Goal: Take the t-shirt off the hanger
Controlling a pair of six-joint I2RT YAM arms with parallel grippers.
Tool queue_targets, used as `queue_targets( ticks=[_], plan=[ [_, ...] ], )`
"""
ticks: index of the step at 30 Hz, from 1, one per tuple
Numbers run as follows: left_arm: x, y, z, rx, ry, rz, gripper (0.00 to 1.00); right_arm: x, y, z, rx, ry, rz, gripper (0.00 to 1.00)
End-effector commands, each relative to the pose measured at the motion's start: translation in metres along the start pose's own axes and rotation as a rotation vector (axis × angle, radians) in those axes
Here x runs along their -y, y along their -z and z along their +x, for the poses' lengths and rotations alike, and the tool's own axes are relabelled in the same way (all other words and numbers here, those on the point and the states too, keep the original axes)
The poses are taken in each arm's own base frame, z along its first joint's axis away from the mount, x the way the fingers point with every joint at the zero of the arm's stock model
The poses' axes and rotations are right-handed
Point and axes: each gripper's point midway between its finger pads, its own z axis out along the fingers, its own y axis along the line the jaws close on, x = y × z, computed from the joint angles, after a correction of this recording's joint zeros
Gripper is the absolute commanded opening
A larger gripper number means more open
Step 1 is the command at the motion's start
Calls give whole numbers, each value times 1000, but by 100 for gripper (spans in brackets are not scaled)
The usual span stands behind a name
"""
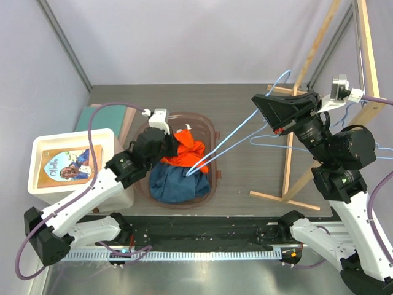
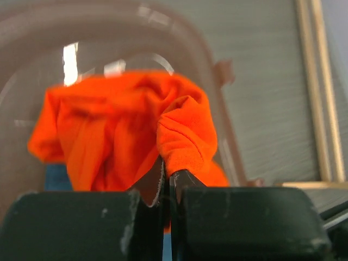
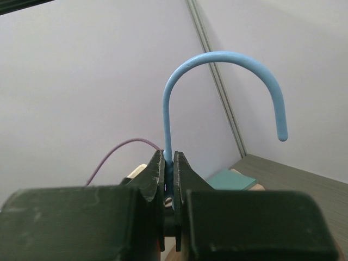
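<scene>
Left gripper (image 2: 167, 174): fingers pressed together, pinching a bunched fold of the orange t-shirt (image 2: 119, 125); it hangs over the basket (image 1: 209, 126).
Right gripper (image 3: 168, 163): clamped on the neck of the light-blue hanger (image 3: 223, 53) just under the hook, which curves up and over to the right in the wrist view.
T-shirt: a crumpled orange heap in the far part of the basket. One fold is lifted into the left fingers and the rest lies on a blue garment (image 1: 175, 184).
Hanger: it slants from the right gripper, raised beside the wooden rack (image 1: 288, 160), down and leftward toward the basket. Its low end is in the air above the cloth.
Shirt and hanger: the wire's low end is clear of the fabric, held up above it. None of the shirt is threaded on it.
Basket: brown, translucent and oval, on the table between the two arms, nearer the left one.
Left side: a white box (image 1: 37, 144) with a picture book (image 1: 67, 166) lying flat on it, just beside the left arm.
</scene>
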Motion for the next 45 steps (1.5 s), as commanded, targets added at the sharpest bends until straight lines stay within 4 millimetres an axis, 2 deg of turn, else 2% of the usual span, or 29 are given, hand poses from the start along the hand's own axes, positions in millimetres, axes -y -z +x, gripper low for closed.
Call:
queue_targets(
  ticks=[1, 3, 5, 6, 7, 8, 10, 11, 12, 17, 18, 20, 21, 25, 29, 31, 35, 38, 45],
  plan=[
    [-8, 5, 23, -49, 148, -21, 0, -6, 1, -9, 42, 26, -24, 1],
    [-15, 11, 25, -63, 137, -51, 4, -3, 0, -6, 36, 21, -20, 1],
    [-13, 23, 7, -23, 127, -37, 25, -1, -1, -3, 30, 16, -16, 1],
    [-12, 30, -1, -11, 124, -31, 40, 0, -1, -2, 27, 13, -14, 1],
    [-12, 35, -7, 1, 122, -27, 65, 1, -2, -1, 24, 10, -12, 1],
    [-7, 48, -24, 40, 128, 4, 71, 1, -2, -1, 24, 14, -14, 1],
    [-3, 61, -33, 58, 131, 43, 79, 3, -3, 1, 18, 14, -9, 1],
    [7, 76, -44, 83, 137, 113, 81, 4, -3, 1, 16, 16, -8, 1],
    [13, 83, -49, 93, 136, 152, 88, 3, -3, 2, 14, 17, -8, 1],
    [53, 132, -80, 139, 127, 410, 90, 9, -5, 9, -32, 68, 5, 1],
    [69, 150, -90, 143, 124, 508, 90, 11, -6, 11, -49, 81, 8, 1],
    [84, 168, -101, 148, 121, 597, 89, 15, -6, 15, -82, 134, 19, 1],
    [97, 184, -108, 140, 120, 681, 89, 17, -7, 18, -97, 158, 15, 1],
    [118, 205, -122, 139, 128, 804, 88, 25, -6, 28, -162, 226, 30, 1],
    [125, 211, -128, 154, 148, 851, 88, 25, -8, 34, -204, 257, 4, 1],
    [140, 220, -127, 126, 132, 949, 87, 28, -11, 38, -231, 260, 9, 1],
    [158, 217, -110, -7, 97, 1048, 81, 33, -15, 40, -247, 251, 28, 1],
    [155, 200, -98, -55, 83, 1002, 77, 39, -16, 42, -254, 237, 55, 1],
    [149, 189, -87, -79, 88, 962, 76, 52, -19, 44, -258, 220, 116, 1]
  ],
)
